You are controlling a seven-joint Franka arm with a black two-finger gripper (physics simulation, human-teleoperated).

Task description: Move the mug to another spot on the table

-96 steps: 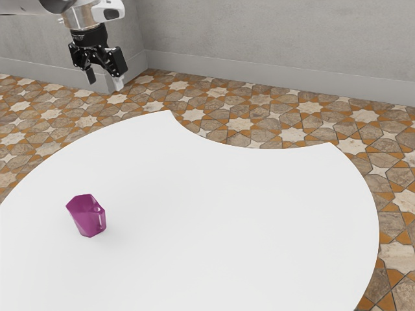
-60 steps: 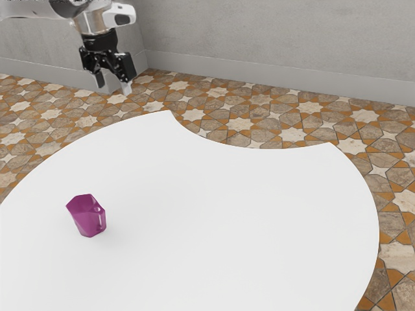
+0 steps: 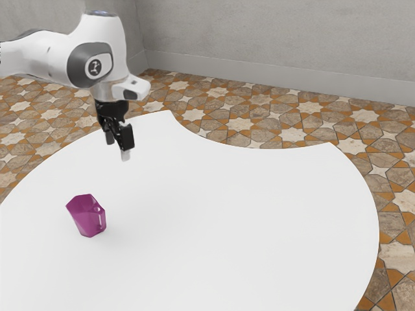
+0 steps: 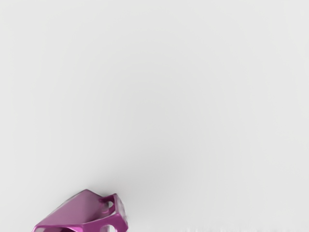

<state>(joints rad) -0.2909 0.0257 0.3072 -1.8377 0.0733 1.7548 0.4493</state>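
A purple, angular mug [image 3: 86,216] stands upright on the white table [image 3: 214,220] near the exterior view's left edge, its handle toward the front right. My gripper [image 3: 118,148] hangs open and empty above the table, well behind the mug and slightly to its right, pointing down. In the wrist view the mug [image 4: 82,215] lies some way off from my hand, handle side visible, on plain white tabletop [image 4: 159,96].
The table has a curved notch cut in its far edge [image 3: 227,146]. Around it is patterned tile floor [image 3: 292,110], with a grey wall [image 3: 272,32] behind. Broad bare tabletop lies to the exterior view's right of the mug.
My arm has swung down and to the exterior view's right, from high over the floor to just above the table's far left part. The mug has not moved.
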